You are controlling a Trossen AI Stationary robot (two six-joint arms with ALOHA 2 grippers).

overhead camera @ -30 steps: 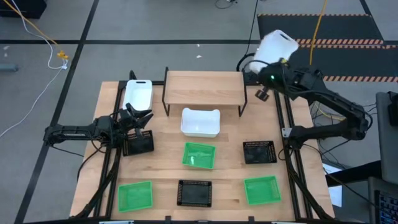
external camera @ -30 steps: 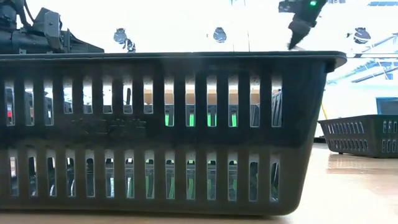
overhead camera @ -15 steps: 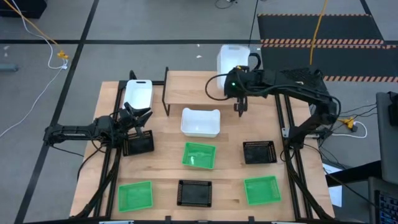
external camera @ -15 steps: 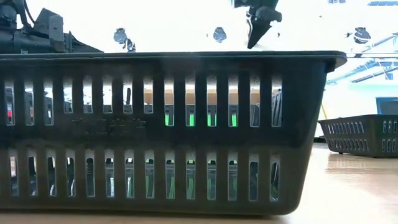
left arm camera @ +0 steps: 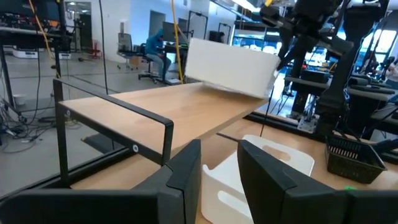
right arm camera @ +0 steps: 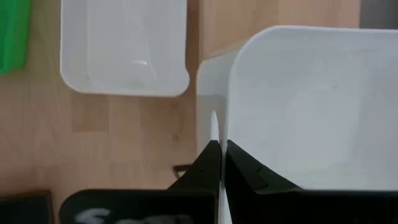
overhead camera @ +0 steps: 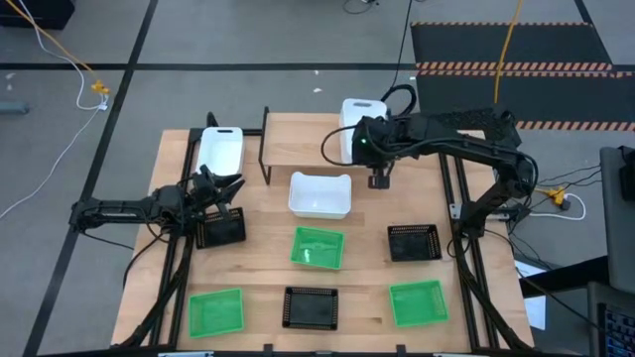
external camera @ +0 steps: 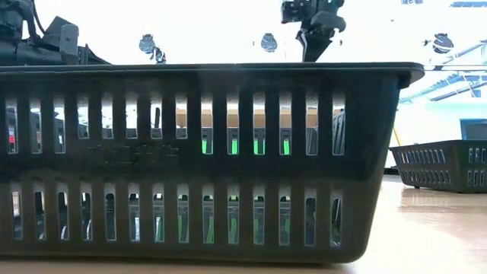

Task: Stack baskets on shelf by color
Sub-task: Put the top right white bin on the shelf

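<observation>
My right gripper (overhead camera: 363,133) is shut on a smooth white basket (overhead camera: 362,113), which it holds over the right end of the light-wood shelf (overhead camera: 322,139). In the left wrist view this basket (left arm camera: 230,67) hangs tilted above the shelf's far end. A second white basket (overhead camera: 319,195) rests on the table in front of the shelf, and a third (overhead camera: 220,149) lies left of it. My left gripper (left arm camera: 219,171) waits open at the table's left side, above a black mesh basket (overhead camera: 220,230), with nothing between its fingers. My right gripper pinches the rim of one side wall (right arm camera: 213,121) of the white basket, one finger outside the wall and one inside the hollow. The fingers slant downward from the table's right side. The basket is lifted clear of the table and tilted; whether it touches the shelf I cannot tell.
Green mesh baskets (overhead camera: 317,247) (overhead camera: 215,310) (overhead camera: 417,302) and black mesh baskets (overhead camera: 414,242) (overhead camera: 311,307) lie spread over the near half of the table. One black basket (external camera: 205,160) fills most of the low view. Black frame rails run along both table sides.
My right gripper has carried the white basket from beyond the table's far right corner toward the left, ending over the shelf's right end. It has tipped further downward and rolled, and the basket has turned with it. The move slowed in the last half second.
</observation>
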